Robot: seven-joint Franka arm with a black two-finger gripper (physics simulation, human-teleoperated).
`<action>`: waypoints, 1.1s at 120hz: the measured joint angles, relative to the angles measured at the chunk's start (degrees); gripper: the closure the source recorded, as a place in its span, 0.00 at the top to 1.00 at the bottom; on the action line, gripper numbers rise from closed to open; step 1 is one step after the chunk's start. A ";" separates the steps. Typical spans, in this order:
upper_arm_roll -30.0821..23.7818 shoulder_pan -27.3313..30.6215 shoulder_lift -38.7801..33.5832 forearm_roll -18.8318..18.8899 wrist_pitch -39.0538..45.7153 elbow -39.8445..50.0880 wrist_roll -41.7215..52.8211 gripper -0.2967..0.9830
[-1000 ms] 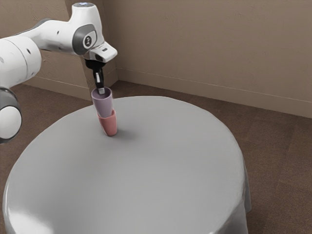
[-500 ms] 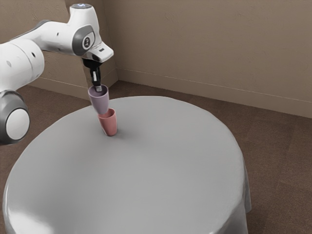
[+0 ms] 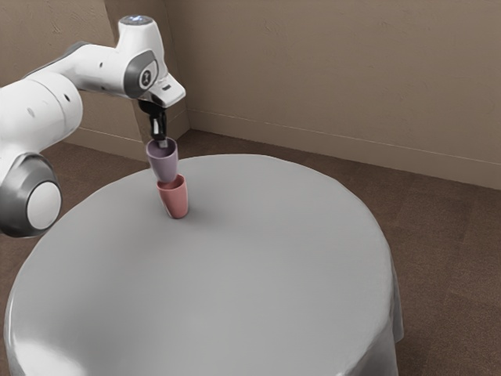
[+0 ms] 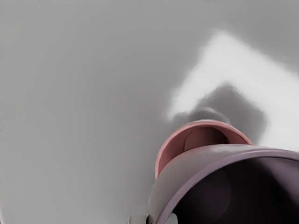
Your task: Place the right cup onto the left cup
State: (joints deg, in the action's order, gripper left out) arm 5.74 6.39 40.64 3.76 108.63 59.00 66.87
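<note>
My black two-finger gripper [image 3: 163, 143] pinches wall of tapered mauve cup [image 3: 164, 166] at rim, jaws nearly together, one finger inside, one outside. Mauve cup mouth-up, over tapered salmon-pink cup [image 3: 177, 203] standing on round grey-covered table [image 3: 250, 274]. Wrist view: part of pink mouth visible past mauve side. Can't tell whether mauve base touches pink rim.

claw [image 3: 163, 142] gripping purple cup [image 3: 163, 166], pink cup [image 3: 175, 202] beneath, grey table [image 3: 258, 266]
</note>
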 joint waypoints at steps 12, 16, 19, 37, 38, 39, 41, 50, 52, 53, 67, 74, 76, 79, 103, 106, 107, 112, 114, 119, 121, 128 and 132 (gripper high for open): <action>0.07 -0.43 -0.27 -0.30 0.12 0.43 0.57 0.15; 0.11 -0.46 -0.35 -0.42 0.11 0.80 0.72 0.15; 0.14 -0.46 -0.41 -0.49 0.11 1.15 0.81 0.15; 0.55 -0.11 -0.56 -0.79 0.11 2.55 1.31 0.15; 0.60 -0.10 -0.56 -0.80 0.12 2.58 1.34 0.15; 0.64 -0.10 -0.55 -0.80 0.12 2.60 1.36 0.15; 0.69 -0.09 -0.54 -0.82 0.13 2.63 1.41 0.15; 0.79 -0.10 -0.34 -0.87 0.26 2.67 1.60 0.15; 0.78 -0.12 -0.29 -0.87 0.30 2.66 1.64 0.15; 0.78 -0.12 -0.27 -0.88 0.32 2.66 1.66 0.15; 0.77 -0.15 -0.05 -0.91 0.54 2.53 1.91 0.15; 0.71 -0.20 0.05 -0.92 0.63 2.36 2.02 0.15; 0.70 -0.21 0.07 -0.92 0.66 2.32 2.05 0.15; 0.69 -0.22 0.14 -0.92 0.70 2.27 2.09 0.15; 0.58 -0.30 0.39 -1.22 0.86 2.49 2.16 0.26; 0.60 -0.31 0.31 -1.35 0.84 2.58 2.09 0.31; 0.61 -0.31 0.28 -1.38 0.83 2.60 2.07 0.32; 0.64 -0.32 0.15 -1.52 0.77 2.67 1.97 0.39; 0.66 -0.32 0.07 -1.56 0.73 2.70 1.93 0.42; 0.70 -0.38 -0.28 -1.63 0.61 2.79 1.84 0.48; 0.73 -0.39 -0.49 -1.64 0.54 2.88 1.80 0.51; 0.81 -0.43 -1.82 -1.70 0.26 4.09 1.69 0.57; 0.80 -0.46 -2.41 -1.71 0.02 4.52 1.63 0.60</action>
State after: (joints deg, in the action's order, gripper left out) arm 6.54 5.93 38.23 2.05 108.66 63.51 68.49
